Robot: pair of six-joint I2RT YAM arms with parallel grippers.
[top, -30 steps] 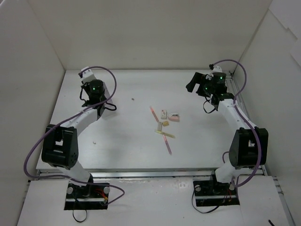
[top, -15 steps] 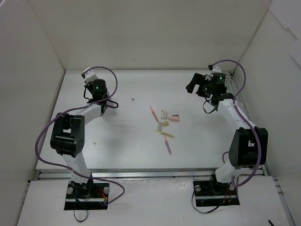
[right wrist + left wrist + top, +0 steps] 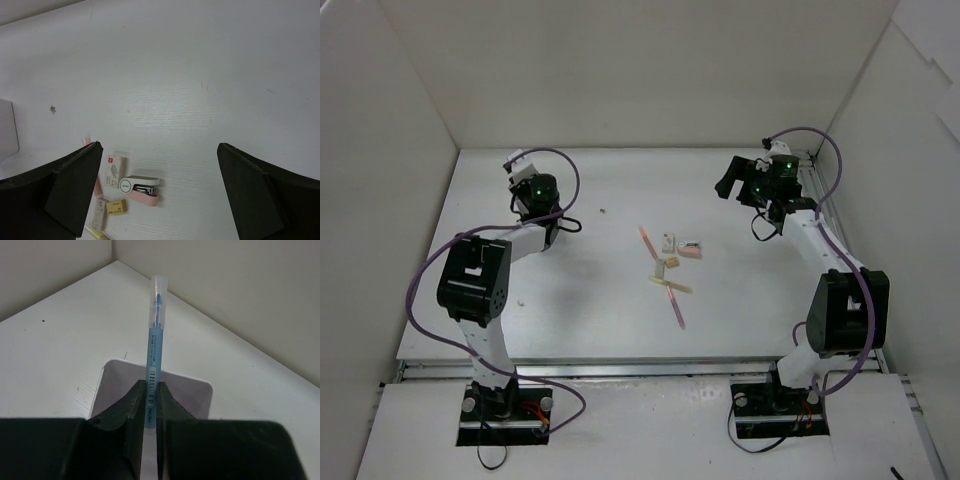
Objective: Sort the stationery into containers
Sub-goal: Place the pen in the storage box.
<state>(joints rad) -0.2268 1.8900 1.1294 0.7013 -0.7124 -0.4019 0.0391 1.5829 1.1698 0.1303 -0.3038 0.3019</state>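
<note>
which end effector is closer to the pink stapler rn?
Right. The right end effector hangs open just beyond the stapler, to its right. The left end effector, shut on a blue pen, is over the white organizer far to its left.

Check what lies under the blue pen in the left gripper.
A white container lies below the blue pen, which the left gripper pinches. The fingers cover its near part, so its contents cannot be seen.
</note>
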